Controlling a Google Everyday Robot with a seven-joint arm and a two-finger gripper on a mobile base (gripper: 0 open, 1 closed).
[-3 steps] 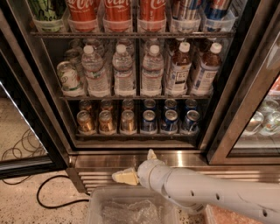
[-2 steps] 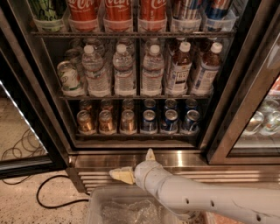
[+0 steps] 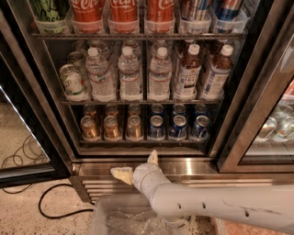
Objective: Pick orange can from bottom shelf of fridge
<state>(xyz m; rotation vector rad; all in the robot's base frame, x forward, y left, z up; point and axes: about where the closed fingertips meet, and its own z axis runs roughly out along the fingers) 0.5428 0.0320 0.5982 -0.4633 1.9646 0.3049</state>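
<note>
The fridge [image 3: 41, 105] stands open in front of me. Its bottom shelf [image 3: 142, 142] holds several orange cans [image 3: 112, 127] on the left and blue cans [image 3: 178, 126] on the right. My gripper [image 3: 136, 166] is below the shelf, in front of the steel base [image 3: 193, 166], under the orange cans and apart from them. Its two pale fingers [image 3: 121, 174] are spread wide, one pointing left and one up, with nothing between them.
The middle shelf holds water bottles [image 3: 129, 73] and tea bottles [image 3: 188, 73]; red cola cans [image 3: 123, 11] stand on top. A clear plastic bin [image 3: 124, 220] sits below my arm. A black cable [image 3: 50, 202] lies on the floor at left. A glass door [image 3: 262, 114] stands at right.
My arm and gripper have shifted slightly left along the steel base, staying at the same height. The cans have not moved.
</note>
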